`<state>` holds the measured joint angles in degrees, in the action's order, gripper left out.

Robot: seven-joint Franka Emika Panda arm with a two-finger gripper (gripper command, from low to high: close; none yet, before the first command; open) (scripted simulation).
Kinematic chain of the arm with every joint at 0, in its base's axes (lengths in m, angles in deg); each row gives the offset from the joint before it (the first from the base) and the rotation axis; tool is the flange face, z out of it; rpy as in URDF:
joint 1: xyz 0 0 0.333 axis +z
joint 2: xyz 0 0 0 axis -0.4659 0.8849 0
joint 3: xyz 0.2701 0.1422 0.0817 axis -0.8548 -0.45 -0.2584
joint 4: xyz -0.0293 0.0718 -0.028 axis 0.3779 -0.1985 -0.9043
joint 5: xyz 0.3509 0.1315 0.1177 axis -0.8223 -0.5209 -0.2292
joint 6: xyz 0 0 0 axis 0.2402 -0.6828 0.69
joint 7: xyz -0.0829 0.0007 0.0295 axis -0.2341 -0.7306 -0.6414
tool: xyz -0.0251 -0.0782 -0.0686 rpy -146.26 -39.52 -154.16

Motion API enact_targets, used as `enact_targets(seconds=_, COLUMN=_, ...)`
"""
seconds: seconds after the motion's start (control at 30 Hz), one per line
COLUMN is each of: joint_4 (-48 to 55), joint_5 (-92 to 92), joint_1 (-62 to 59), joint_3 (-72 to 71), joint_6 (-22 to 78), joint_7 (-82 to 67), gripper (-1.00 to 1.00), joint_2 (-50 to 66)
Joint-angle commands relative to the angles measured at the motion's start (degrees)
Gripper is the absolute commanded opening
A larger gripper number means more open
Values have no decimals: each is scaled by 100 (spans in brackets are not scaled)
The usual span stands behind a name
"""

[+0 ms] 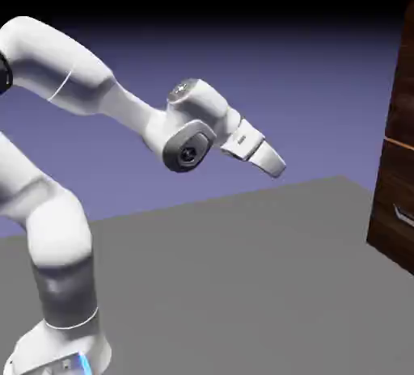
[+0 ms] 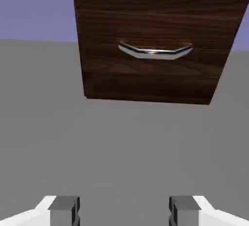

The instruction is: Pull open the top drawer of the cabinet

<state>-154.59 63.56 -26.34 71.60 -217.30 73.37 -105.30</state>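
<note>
Exterior view position: off to the side of the arm, standing back, slightly above the worktop.
Exterior view facing: across the worktop, arm at left, cabinet cut off at the right edge.
Exterior view nearness: wide; most of the arm fits in, only a strip of the cabinet.
Hand view position: on the hand, just behind the jaws; both grey fingertips sit at the bottom edge.
Hand view facing: along the jaws toward the cabinet, over bare worktop.
Hand view nearness: well apart from the cabinet; a silver handle shows clearly.
Shared: cabinet front, handle, grey worktop.
</note>
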Motion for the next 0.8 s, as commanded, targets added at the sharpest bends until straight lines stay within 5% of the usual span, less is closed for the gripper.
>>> enact_targets(seconds=0.0, joint_4=136, joint_5=-250, joint_1=61, joint_3=182, joint_6=54, joint_7=66, gripper=0, joint_2=198)
enact_targets(seconds=0.77, joint_4=3254, joint_5=-5981, joint_1=1462, joint_3=4372, joint_6=1286, joint_7=1571, gripper=0, joint_2=4742)
